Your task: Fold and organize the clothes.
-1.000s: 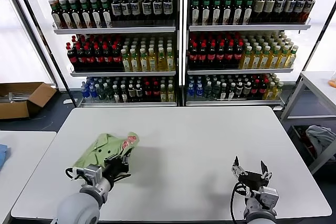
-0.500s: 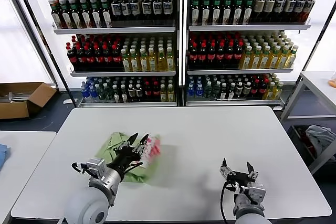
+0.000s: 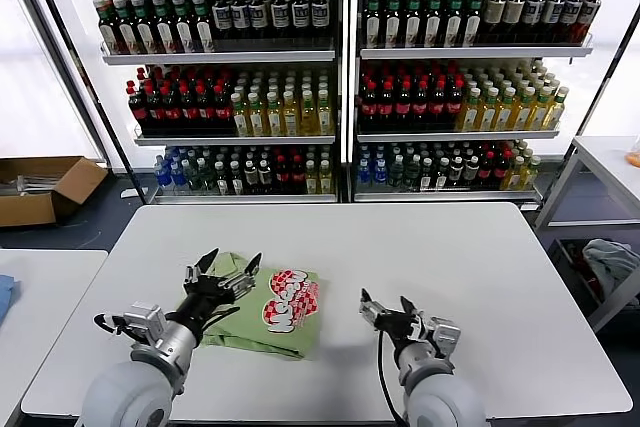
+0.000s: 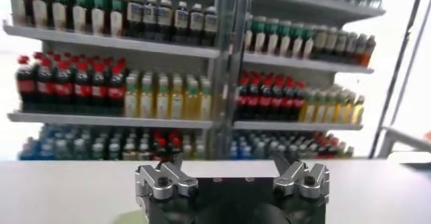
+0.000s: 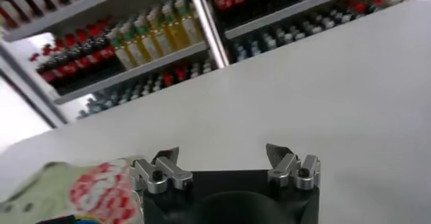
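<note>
The light green polo shirt (image 3: 262,315) lies folded into a compact bundle on the white table (image 3: 420,247), left of centre, with its red-and-white checkered print (image 3: 290,300) on top. My left gripper (image 3: 222,269) is open and empty, high above the shirt's left part. My right gripper (image 3: 384,305) is open and empty, over bare table to the right of the shirt. In the right wrist view the shirt (image 5: 74,188) shows beside that gripper (image 5: 221,157), apart from it. The left wrist view shows its gripper (image 4: 232,171) open, facing the shelves.
Shelves of bottles (image 3: 340,77) stand behind the table. A cardboard box (image 3: 42,187) sits on the floor at the far left. A second table (image 3: 40,297) is at the left, another (image 3: 610,162) with a cloth bundle (image 3: 612,265) under it at the right.
The left gripper folded the shirt over to the right, let it go and pulled back left, open. The print now faces up. The right gripper moved left toward the shirt.
</note>
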{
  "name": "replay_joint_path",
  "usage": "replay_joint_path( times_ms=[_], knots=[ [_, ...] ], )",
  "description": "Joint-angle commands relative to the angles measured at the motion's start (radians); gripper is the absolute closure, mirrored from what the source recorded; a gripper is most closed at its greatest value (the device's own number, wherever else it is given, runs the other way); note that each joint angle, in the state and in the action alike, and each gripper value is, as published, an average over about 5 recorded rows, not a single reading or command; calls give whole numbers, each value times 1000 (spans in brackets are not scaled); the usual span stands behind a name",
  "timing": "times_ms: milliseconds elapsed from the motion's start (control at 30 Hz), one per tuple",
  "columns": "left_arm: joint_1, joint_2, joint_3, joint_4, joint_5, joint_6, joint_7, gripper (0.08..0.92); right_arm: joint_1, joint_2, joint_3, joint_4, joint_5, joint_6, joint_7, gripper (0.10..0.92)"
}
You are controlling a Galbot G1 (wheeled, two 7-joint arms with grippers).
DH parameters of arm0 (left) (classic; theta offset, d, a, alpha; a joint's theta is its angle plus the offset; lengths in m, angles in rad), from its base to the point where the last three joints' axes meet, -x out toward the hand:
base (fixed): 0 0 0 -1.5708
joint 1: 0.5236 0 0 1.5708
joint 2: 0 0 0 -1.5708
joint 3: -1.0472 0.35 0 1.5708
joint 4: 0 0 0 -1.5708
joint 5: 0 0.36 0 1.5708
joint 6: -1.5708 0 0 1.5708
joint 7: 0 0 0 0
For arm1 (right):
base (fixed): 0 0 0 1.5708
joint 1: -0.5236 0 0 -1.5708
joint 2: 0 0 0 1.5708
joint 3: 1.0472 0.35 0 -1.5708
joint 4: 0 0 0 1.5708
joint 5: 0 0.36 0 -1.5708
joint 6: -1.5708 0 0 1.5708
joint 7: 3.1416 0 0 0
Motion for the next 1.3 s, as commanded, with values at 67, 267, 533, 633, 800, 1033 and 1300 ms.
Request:
replay_joint_path(
  times_ms=[67, 267, 533, 633, 800, 1033, 1300],
  knots=[
    [91, 63, -111, 62, 240, 77, 146, 178, 148, 32, -133, -105, 256, -15, 70, 203],
    [175, 99, -163, 49, 242, 106, 232, 177, 188, 60, -149, -167, 246, -15, 94, 203],
    [163, 132, -192, 113, 178, 104, 270, 177, 221, 87, -154, -218, 240, -15, 111, 203],
    [156, 133, -193, 130, 165, 102, 264, 177, 224, 98, -157, -235, 231, -15, 110, 203],
    [147, 127, -191, 126, 152, 94, 243, 177, 226, 109, -180, -254, 202, -15, 112, 203],
    [108, 50, -201, 97, 67, 39, 128, 177, 216, 102, -232, -251, 164, -16, 111, 224],
    [105, -36, -226, 42, 5, 13, 68, 177, 200, 89, -254, -240, 130, -16, 113, 439]
  ],
)
